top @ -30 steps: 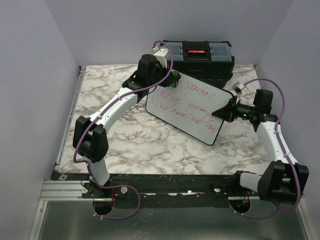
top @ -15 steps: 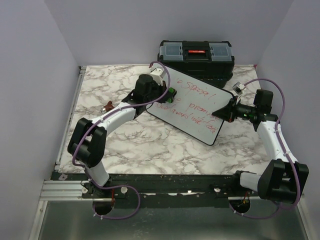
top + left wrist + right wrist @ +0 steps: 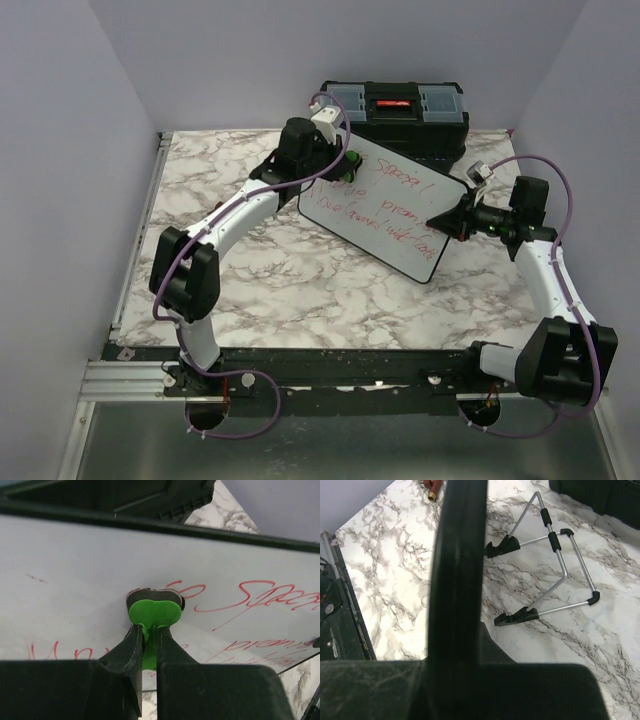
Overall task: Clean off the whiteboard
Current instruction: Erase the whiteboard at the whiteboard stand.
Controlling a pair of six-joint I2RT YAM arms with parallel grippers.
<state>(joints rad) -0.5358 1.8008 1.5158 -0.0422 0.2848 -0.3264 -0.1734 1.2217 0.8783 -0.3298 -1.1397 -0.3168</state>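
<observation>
Wiping in hand: left gripper (image 3: 344, 162), clamped on a green eraser (image 3: 153, 611), presses the whiteboard (image 3: 385, 212), which stands tilted toward the bench's (image 3: 250, 285) far right corner. The right gripper (image 3: 446, 218) pinches its frame. Next, likely, a sweep across the red writing (image 3: 260, 592).

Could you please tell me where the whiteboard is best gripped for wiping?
Take the whiteboard by the thin black frame midway along its right short edge, coming from the right, as the right gripper does. It is flat and thin, so only an edge fits between the jaws, and this leaves the written face free for the green eraser held by the left gripper.
</observation>
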